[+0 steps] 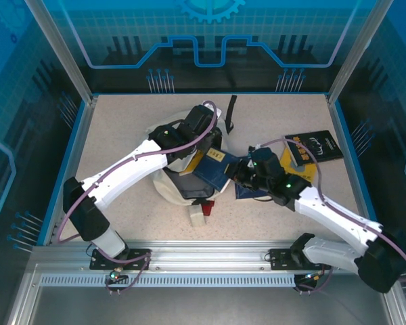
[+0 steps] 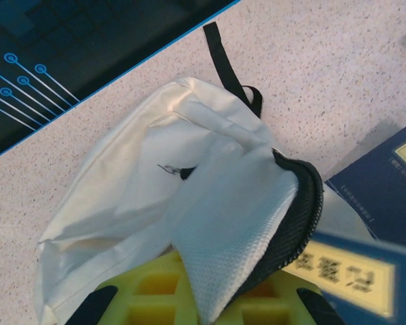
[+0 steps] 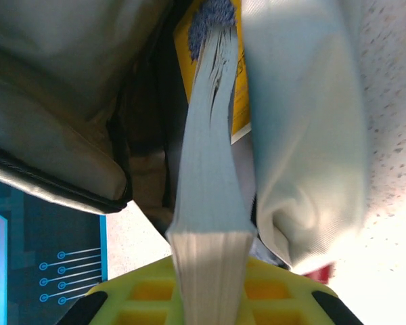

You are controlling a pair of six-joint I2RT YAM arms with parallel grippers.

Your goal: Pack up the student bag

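Student bag (image 1: 172,193), a soft cream fabric backpack with black straps, is slumped at the middle of the speckled beige worktop (image 1: 122,128), between the two arms. Its mouth edge, white lining with a black mesh rim, is pinched in the left gripper (image 2: 204,303), which is closed tight on the fabric. The edge is lifted, evidently so that the opening is held wide. A thick blue book with a yellow label (image 1: 215,167) is clamped in the right gripper (image 3: 210,301), whose fingers are closed down to the book's thickness. It is held edge-on and aimed into the dark opening, its far end already between the fabric walls. A black book (image 1: 316,144) is seen lying on the worktop to the right, probably to be packed afterwards.
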